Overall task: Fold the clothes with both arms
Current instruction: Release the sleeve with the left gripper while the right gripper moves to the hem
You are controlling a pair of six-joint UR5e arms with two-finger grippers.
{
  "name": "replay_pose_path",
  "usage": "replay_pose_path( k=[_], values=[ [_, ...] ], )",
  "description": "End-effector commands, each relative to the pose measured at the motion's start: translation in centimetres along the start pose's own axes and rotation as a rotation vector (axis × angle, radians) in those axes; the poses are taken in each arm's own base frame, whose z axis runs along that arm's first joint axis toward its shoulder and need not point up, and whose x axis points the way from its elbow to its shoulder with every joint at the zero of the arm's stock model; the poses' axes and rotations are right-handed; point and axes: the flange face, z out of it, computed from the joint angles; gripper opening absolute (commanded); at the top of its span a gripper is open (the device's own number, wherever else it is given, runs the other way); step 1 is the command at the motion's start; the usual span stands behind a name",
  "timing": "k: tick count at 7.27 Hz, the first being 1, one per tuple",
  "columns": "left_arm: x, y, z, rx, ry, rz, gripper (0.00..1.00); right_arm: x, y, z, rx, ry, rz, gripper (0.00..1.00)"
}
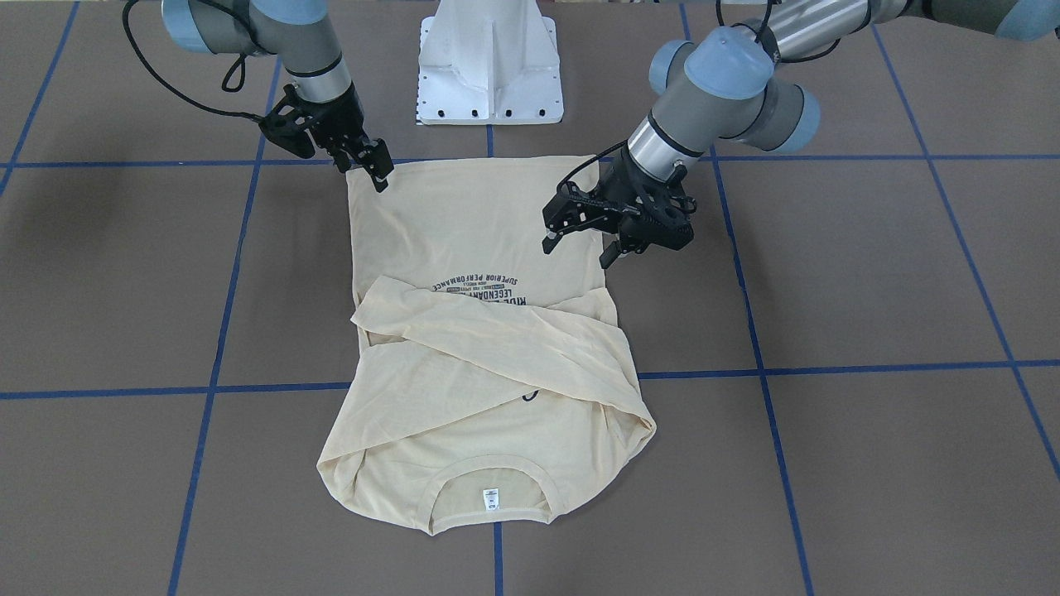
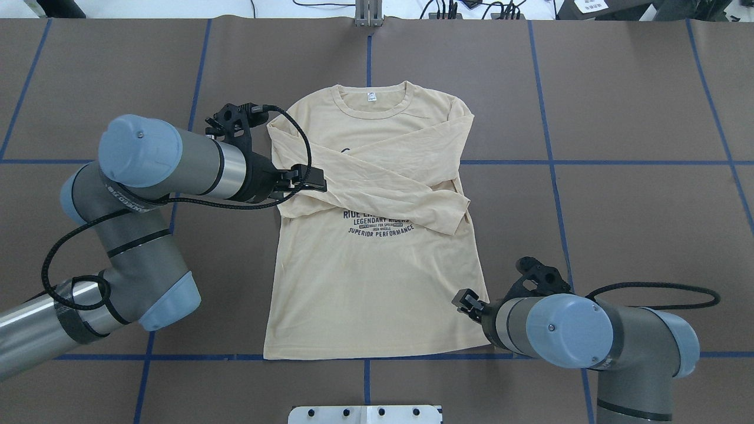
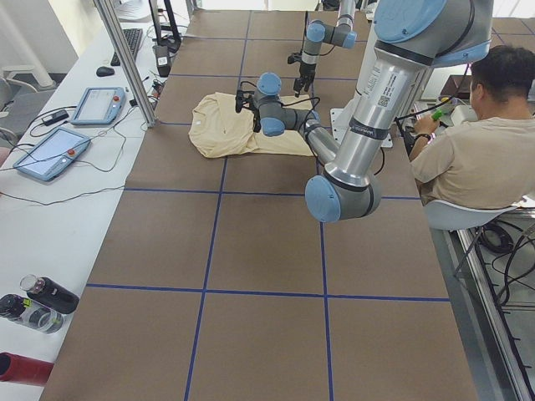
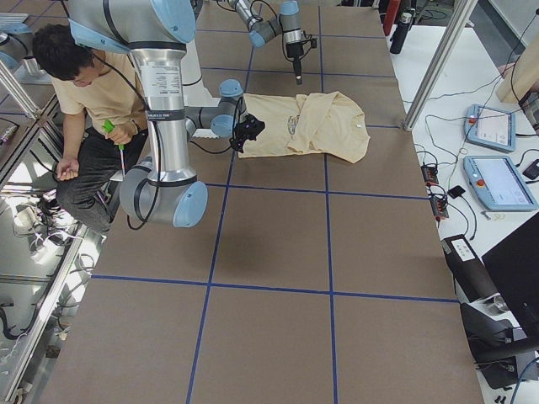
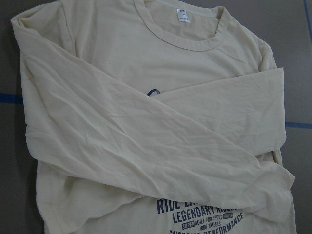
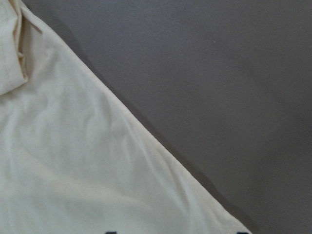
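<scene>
My left gripper hangs spread wide and empty above the shirt, clear of the cloth. Directly under it is the shirt's left side edge, and the two sleeves lie just ahead of it, crossed over the chest. I judge I keep it up here because the sleeves are already in and its next grip is lower, on the body of the shirt. My right gripper sits low at the hem corner on its own side, the cloth edge right beneath it and bare table to its outer side. Its fingers are spread wide and do not pinch the cloth, but I cannot tell whether they touch it. That corner is the natural hold for lifting the hem toward the collar.

The shirt lies flat and face up, print showing. Its long axis runs straight away from both hands, with the hem nearest my wrists and the collar and neck tag at the far end, beyond both grippers
</scene>
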Motion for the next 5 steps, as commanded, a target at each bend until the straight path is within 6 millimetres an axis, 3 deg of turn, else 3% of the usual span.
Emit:
replay_pose_path(
  k=[1, 2, 5],
  values=[
    [-0.1, 0.2, 0.3, -0.003, -0.005, -0.007, 0.98, 0.6, 0.7, 1.0, 0.005, 0.017, 0.005, 0.82],
    [-0.2, 0.2, 0.4, -0.004, -0.006, -0.008, 0.98, 0.5, 0.3, -0.3, -0.003, 0.001, 0.009, 0.81],
    [-0.3, 0.2, 0.5, -0.004, -0.009, -0.011, 0.98, 2.5, -0.4, 1.1, 0.02, 0.044, 0.007, 0.81]
  ],
)
